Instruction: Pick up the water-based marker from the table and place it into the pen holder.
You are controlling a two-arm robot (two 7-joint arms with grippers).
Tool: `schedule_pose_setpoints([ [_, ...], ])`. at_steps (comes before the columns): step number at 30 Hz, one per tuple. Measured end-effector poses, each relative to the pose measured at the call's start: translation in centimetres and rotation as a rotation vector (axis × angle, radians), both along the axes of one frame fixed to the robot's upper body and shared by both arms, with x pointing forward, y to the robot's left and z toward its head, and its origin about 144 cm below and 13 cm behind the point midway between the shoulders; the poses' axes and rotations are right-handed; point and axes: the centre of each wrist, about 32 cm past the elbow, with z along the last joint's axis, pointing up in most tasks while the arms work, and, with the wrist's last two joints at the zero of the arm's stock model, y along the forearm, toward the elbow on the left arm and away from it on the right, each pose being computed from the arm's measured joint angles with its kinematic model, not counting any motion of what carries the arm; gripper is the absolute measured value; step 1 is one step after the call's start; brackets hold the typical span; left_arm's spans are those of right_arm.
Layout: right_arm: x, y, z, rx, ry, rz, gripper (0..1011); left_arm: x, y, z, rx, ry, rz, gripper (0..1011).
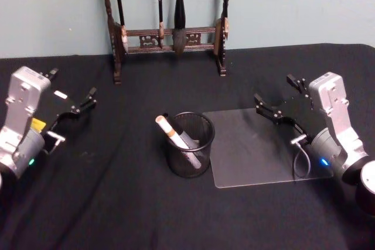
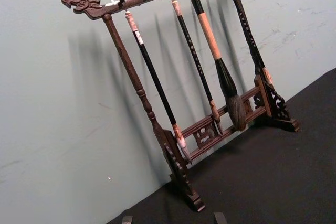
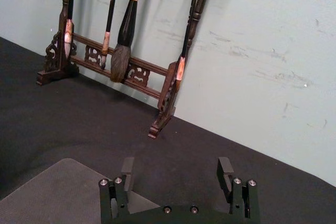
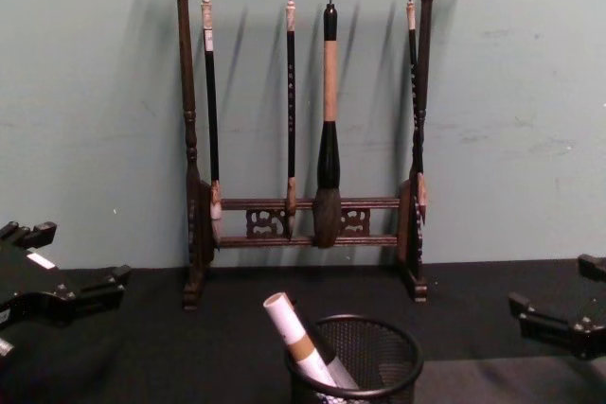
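Leaning at ten o'clock inside the round black wire-mesh pen holder, the white-and-tan water-based marker could tip the light cup if bumped, though the left gripper and right gripper sit wide open, empty, well apart.

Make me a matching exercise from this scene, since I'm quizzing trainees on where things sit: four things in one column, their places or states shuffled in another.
Things
1. marker
2. pen holder
3. brush rack
4. right gripper

Places or states
A. at the back of the table, against the wall, brushes hanging from it
B. standing slanted inside the mesh cup, its white end above the rim
C. open, above the far right corner of the clear mat
D. on the black cloth at the mat's left edge

Pairs: 1-B, 2-D, 3-A, 4-C
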Motion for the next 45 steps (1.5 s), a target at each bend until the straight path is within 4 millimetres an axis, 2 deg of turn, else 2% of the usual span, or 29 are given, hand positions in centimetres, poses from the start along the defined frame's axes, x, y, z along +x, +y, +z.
schedule_pose_setpoints([
  [45,0.0,-0.01,0.02,0.001,0.0,0.0,1000,0.0,0.0,0.0,0.0,0.0,0.0,1001],
])
